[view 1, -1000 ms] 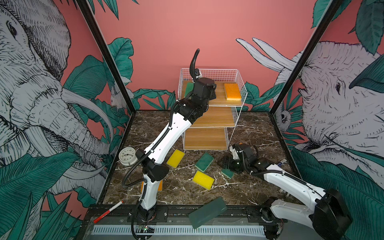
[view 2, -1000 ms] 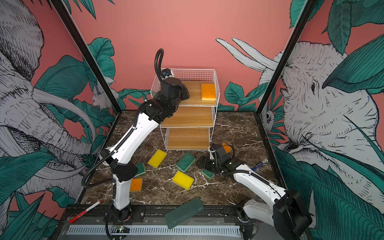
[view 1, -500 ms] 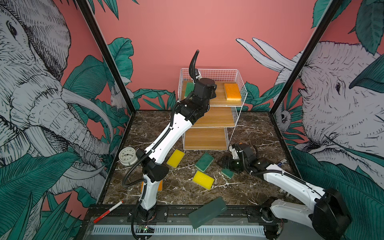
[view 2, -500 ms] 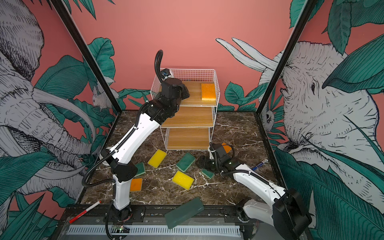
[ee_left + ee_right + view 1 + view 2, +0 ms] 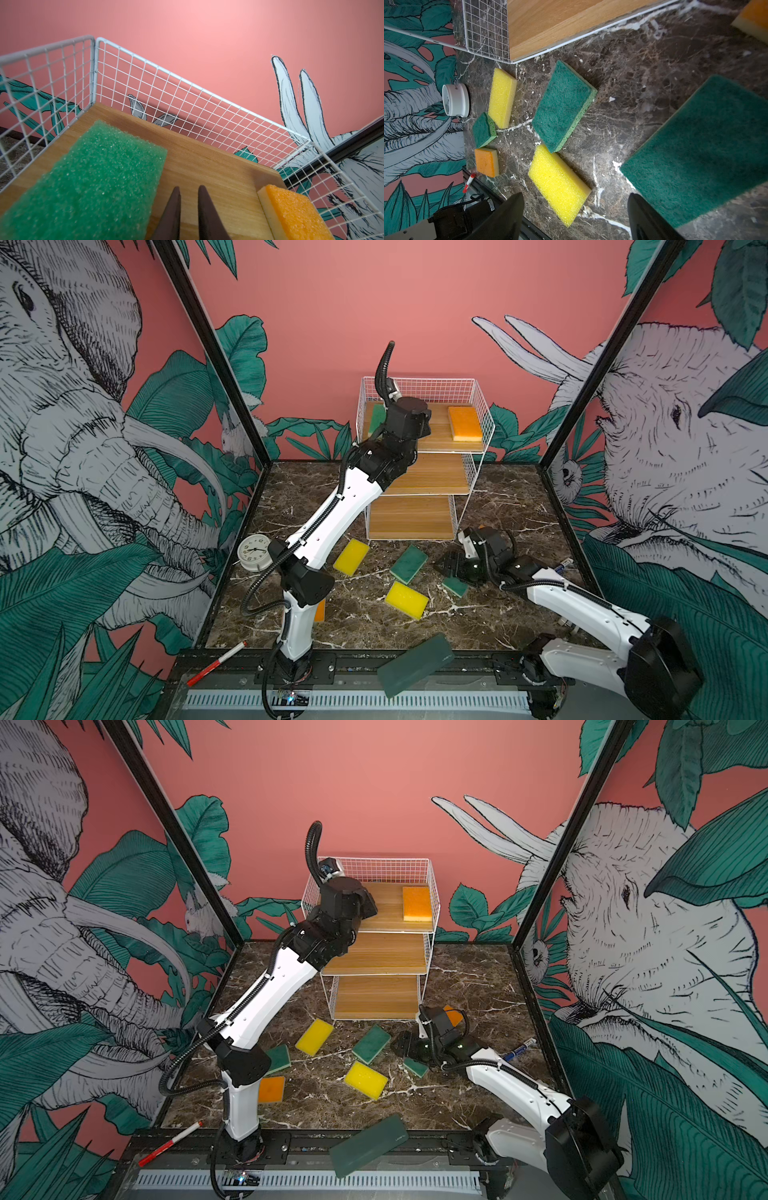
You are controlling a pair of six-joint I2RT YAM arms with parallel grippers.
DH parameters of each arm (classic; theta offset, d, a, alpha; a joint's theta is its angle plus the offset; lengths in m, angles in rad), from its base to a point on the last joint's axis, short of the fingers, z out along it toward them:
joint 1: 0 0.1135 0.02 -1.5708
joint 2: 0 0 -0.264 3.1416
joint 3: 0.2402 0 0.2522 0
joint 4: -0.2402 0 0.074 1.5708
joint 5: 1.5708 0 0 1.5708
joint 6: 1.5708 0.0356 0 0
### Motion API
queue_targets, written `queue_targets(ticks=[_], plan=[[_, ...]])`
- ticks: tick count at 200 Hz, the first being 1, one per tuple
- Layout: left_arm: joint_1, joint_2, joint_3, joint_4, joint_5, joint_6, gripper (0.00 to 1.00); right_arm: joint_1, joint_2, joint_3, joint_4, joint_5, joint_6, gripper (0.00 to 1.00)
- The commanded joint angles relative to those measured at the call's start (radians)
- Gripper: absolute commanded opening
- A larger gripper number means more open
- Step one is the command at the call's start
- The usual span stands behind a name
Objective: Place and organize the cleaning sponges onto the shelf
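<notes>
— On the top board of the shelf [image 5: 432,391], the green sponge [image 5: 93,176] lies flat at the left end, just where it lay a second ago. An orange sponge [image 5: 464,429] lies at the right end.
— And the left gripper [image 5: 188,188]?
— Just beside the green sponge, not touching it, clenched nearly to with nothing between the jaws. It has barely shifted.
— So that sponge counts as placed?
— I'd judge so: two up, seven left on the counter [image 5: 498,506].
— The right gripper [image 5: 575,195]?
— Released wide and empty, low over the counter near a yellow sponge [image 5: 558,182] and a dark green sponge [image 5: 699,149], where it was before. Probably the next pick.
</notes>
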Motion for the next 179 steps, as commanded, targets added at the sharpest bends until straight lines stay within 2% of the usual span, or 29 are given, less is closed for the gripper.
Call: queue_targets(ticks=[1,103,147,179], plan=[[0.004,-0.027,0.001,-0.035,0.022,-0.006,0.18,-0.002,0.004,0.024,0.018,-0.001,-0.003,0.81],[-0.043,-0.077,0.032,-0.023,0.126,0.083,0.22,0.0,0.003,0.048,-0.013,0.018,-0.024,0.82],[-0.063,-0.156,0.025,-0.075,0.197,0.115,0.27,0.001,-0.002,0.076,-0.073,0.057,-0.05,0.84],[-0.075,-0.277,-0.066,-0.089,0.216,0.154,0.3,0.003,-0.019,0.091,-0.105,0.075,-0.069,0.87]])
